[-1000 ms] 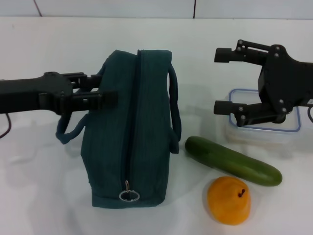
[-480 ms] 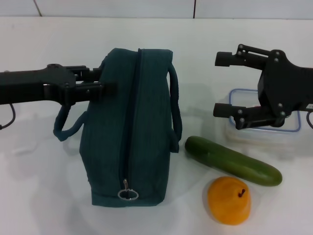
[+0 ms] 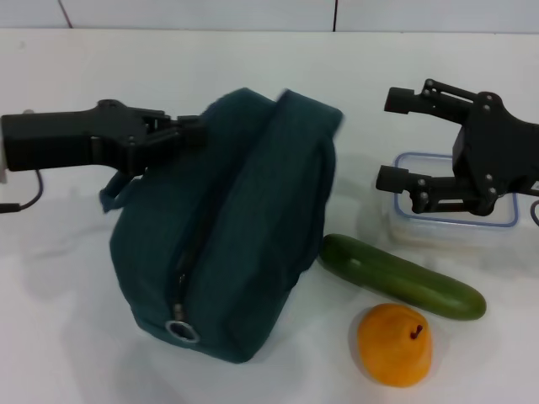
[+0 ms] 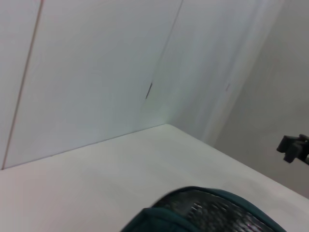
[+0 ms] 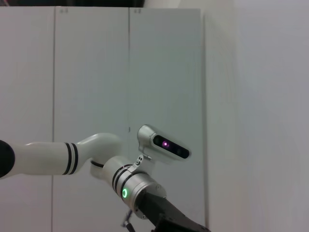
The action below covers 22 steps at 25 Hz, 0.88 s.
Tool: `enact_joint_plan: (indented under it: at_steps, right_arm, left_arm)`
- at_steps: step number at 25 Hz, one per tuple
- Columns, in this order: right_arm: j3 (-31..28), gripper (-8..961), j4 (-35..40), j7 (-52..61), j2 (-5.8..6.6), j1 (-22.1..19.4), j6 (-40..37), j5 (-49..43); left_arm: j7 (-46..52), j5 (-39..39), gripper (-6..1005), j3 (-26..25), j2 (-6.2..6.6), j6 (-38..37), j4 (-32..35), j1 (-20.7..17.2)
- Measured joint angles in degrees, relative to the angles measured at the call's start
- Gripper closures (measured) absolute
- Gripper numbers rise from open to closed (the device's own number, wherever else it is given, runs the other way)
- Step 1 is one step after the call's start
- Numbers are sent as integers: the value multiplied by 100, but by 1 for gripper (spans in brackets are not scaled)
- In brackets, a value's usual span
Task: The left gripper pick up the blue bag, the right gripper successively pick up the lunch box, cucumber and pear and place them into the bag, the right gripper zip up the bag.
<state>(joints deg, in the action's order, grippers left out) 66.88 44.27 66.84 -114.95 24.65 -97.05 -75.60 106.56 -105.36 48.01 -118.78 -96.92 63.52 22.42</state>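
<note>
Not much going on besides the main stuff, honestly. A plain white table (image 3: 67, 337) is filling nearly the whole head view, and soft grey shadows are sitting on it here and there. Along the far edge a pale panelled wall (image 3: 194, 13) is running across, with one dark vertical seam and another reddish slanted one showing in it. The left wrist view is catching that same tabletop (image 4: 96, 179) meeting tall white wall panels (image 4: 91, 72). Over in the right wrist view, a white cabinet front (image 5: 91, 72) with thin vertical door gaps is standing in the background.

Blue bag (image 4: 212, 212) on white table (image 4: 96, 183)
</note>
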Motion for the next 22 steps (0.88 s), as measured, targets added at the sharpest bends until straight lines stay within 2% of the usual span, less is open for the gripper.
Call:
enact_joint_plan:
  at_steps: [5, 10, 16, 22]
  right_arm:
    - [-135, 79, -528, -192, -33, -3, -30, 151]
    - [-93, 79, -1578, -602, -67, 13, -117, 1074]
    - [-89, 80, -3047, -1398, -124, 183, -354, 1923]
    - [-120, 81, -3562, -1437, -124, 204, -406, 2116]
  left_arm:
    - [-365, -12, 888, -4, 15, 93, -330, 231]
    - [-510, -46, 957, 16, -19, 144, -357, 337]
    - [-524, -10, 957, 36, -70, 569, -559, 320]
    - [-502, 166, 957, -86, -75, 951, -884, 285]
